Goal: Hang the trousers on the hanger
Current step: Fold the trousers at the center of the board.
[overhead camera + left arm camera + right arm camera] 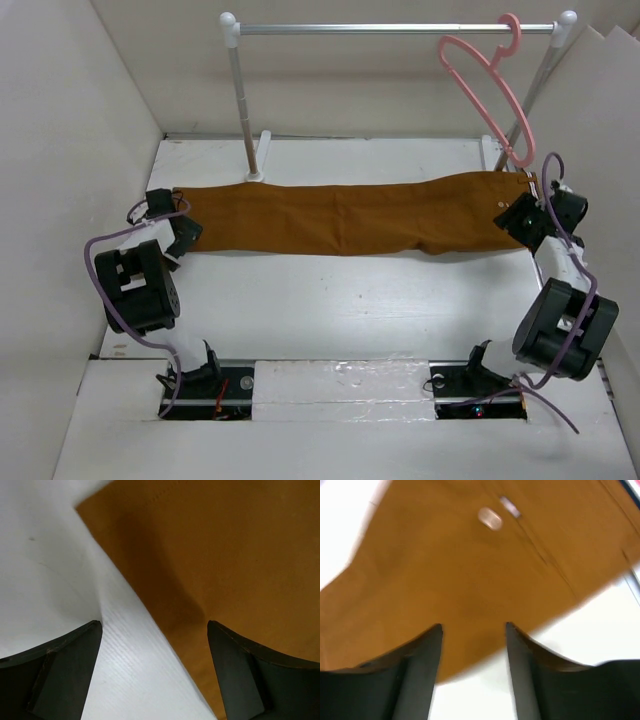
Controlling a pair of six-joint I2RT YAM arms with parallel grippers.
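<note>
The rust-brown trousers (pixel 345 215) lie flat and stretched left to right across the back of the white table. The pink hanger (pixel 487 85) hangs by its hook from the right end of the rail, above the trousers' right end. My left gripper (pixel 186 237) is open over the trousers' left hem; its wrist view shows the cloth edge (pixel 225 555) between the spread fingers (pixel 235 665). My right gripper (pixel 522 222) is open at the waistband end; its wrist view shows the cloth (pixel 445 575) with a metal button (pixel 490 517) just beyond the fingers (pixel 427 650).
A silver-and-white clothes rail (pixel 400 29) stands at the back, its left post (pixel 243 110) just behind the trousers. White walls close in on the left and right. The white table (pixel 340 310) lies bare in front of the trousers.
</note>
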